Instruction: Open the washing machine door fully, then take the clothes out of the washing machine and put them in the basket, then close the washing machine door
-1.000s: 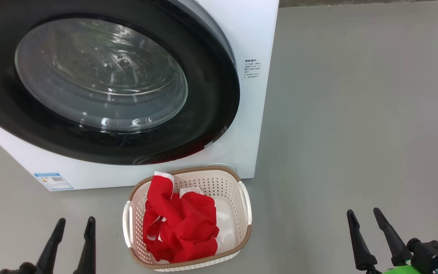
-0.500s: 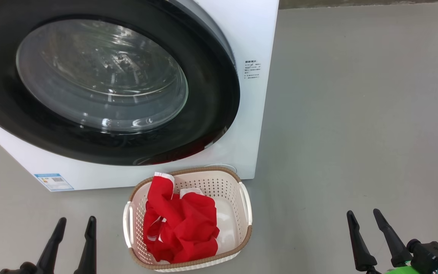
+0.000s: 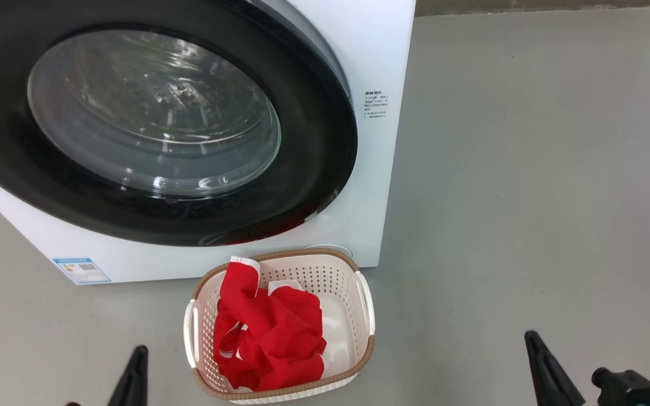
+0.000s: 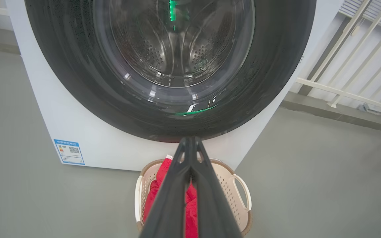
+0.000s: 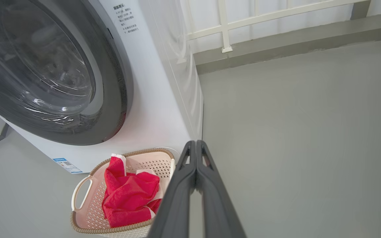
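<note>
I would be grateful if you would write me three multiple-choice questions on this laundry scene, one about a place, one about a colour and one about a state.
1. Relative to the washing machine, where does the basket stand?
A. On the floor in front of it
B. On top of it
C. Inside it

2. What is the main colour of the clothes in the basket?
A. Blue
B. Green
C. Red

3. In what state is the washing machine door?
A. Wide open
B. Closed
C. Taken off

Answers:
1 A, since the head view shows it on the grey floor at the machine's lower front.
2 C, since red fabric with white trim lies in the basket.
3 B, since its black rim lies against the white front.
</note>
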{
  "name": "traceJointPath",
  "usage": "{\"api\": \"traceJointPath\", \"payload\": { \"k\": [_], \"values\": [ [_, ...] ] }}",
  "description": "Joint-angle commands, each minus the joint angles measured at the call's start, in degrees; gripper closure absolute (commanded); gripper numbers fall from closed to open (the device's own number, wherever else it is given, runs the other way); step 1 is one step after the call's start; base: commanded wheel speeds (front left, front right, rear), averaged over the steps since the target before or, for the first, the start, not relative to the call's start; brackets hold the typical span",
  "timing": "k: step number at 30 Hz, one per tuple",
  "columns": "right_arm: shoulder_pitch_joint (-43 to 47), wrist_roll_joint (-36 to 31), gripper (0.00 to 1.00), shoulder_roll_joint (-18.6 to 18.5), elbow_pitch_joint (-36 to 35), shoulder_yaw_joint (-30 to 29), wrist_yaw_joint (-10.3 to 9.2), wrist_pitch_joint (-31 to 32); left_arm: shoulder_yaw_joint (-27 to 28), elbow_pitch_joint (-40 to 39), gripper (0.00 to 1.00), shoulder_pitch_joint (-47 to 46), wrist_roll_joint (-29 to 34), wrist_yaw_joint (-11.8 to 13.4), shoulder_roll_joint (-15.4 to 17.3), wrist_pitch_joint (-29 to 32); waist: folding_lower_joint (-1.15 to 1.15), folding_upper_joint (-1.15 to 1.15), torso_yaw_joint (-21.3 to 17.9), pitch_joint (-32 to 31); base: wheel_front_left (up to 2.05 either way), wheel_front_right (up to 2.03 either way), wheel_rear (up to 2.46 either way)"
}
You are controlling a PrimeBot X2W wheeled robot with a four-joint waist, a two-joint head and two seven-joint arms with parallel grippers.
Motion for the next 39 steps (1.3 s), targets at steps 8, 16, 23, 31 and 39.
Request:
{"api": "traceJointPath", "payload": {
  "k": [8,16,23,31,39],
  "values": [
    [-0.43,3.76,1.00,-0.03,1.33,0.05,0.00,0.77,-0.13,1.70,1.00,-0.23,-3.41,-0.02,-1.09,0.89,0.12,0.00,-0.20,-0.29,0.00,0.00,0.00],
    [-1.26,8.02,1.00,-0.37,1.32,0.08,-0.01,1.68,0.11,1.96,1.00,-0.90,-7.31,-0.04,-1.19,1.91,0.00,0.00,-0.43,-0.41,0.00,0.00,0.00],
    [-2.04,12.24,1.00,-0.68,1.21,0.05,-0.01,2.64,0.38,2.15,1.00,-1.56,-11.20,-0.06,-1.32,2.96,0.00,0.00,-0.66,-0.62,0.00,0.00,0.00],
    [-2.88,17.01,1.00,-0.99,1.03,-0.05,-0.01,3.77,0.71,2.32,1.00,-2.26,-15.61,-0.09,-1.49,4.18,0.00,0.00,-0.92,-0.87,0.00,0.00,0.00],
    [-3.71,21.72,1.00,-1.26,0.85,-0.20,-0.02,4.94,1.07,2.47,1.00,-2.95,-19.98,-0.11,-1.67,5.42,0.00,0.00,-1.18,-1.12,0.00,0.00,0.00]
  ]
}}
